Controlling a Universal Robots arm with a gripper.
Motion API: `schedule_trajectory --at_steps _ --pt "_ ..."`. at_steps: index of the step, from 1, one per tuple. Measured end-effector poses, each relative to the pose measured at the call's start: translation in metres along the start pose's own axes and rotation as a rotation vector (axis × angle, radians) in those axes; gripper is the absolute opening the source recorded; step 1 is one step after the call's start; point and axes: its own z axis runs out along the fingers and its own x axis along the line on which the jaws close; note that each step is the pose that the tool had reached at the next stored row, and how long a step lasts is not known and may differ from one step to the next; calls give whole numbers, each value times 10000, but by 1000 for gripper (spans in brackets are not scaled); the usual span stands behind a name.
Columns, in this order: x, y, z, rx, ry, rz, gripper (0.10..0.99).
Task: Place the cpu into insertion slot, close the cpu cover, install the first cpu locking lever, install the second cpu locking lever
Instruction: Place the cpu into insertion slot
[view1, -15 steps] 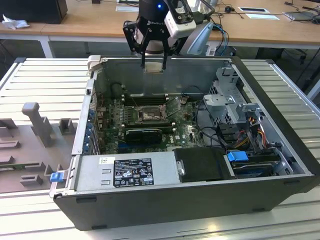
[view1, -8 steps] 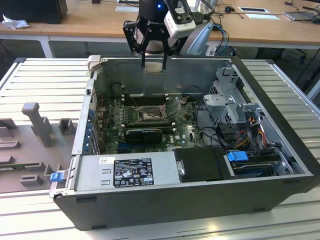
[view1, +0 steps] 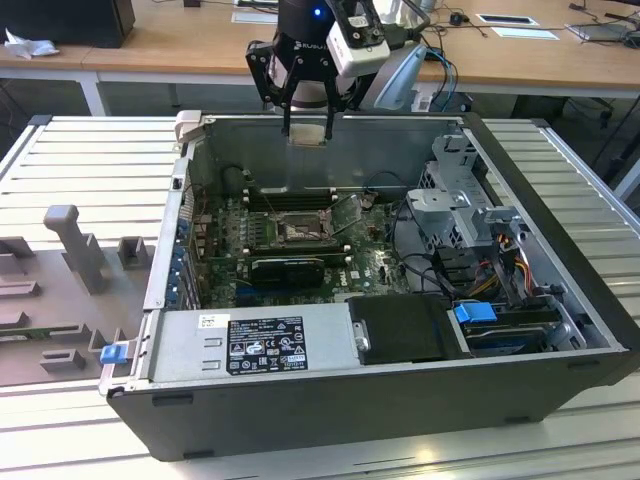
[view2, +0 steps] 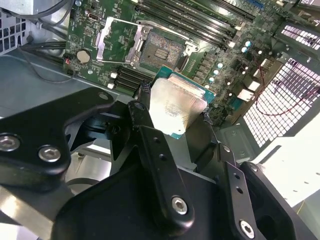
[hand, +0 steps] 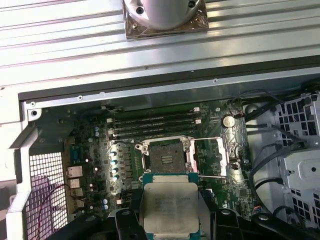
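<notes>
My gripper (view1: 307, 127) hangs above the motherboard of the open computer case (view1: 330, 120), shut on the cpu (view1: 307, 134), a pale silvery square chip. In both wrist views the cpu (view2: 175, 107) (hand: 170, 207) sits flat between the two black fingers (view2: 145, 100), still well above the board. The insertion slot (view1: 297, 232) (view2: 159, 52) (hand: 166, 157) lies bare on the green motherboard, its dark pin field showing. The cpu cover (view2: 101, 45) (hand: 223, 159), a silvery frame, is flipped open to one side of the slot.
Long black memory slots (view1: 290, 198) run on the far side of the socket and a black heatsink block (view1: 287, 268) on the near side. A power supply (view1: 255, 345), drive cage (view1: 460, 200) and cables (view1: 500, 255) crowd the case. Grey fixtures (view1: 75, 245) stand on the exterior view's left.
</notes>
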Motion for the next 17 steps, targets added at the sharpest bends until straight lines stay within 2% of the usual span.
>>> schedule_trajectory --at_steps 17 --pt "0 0 0 -8 -38 420 525"
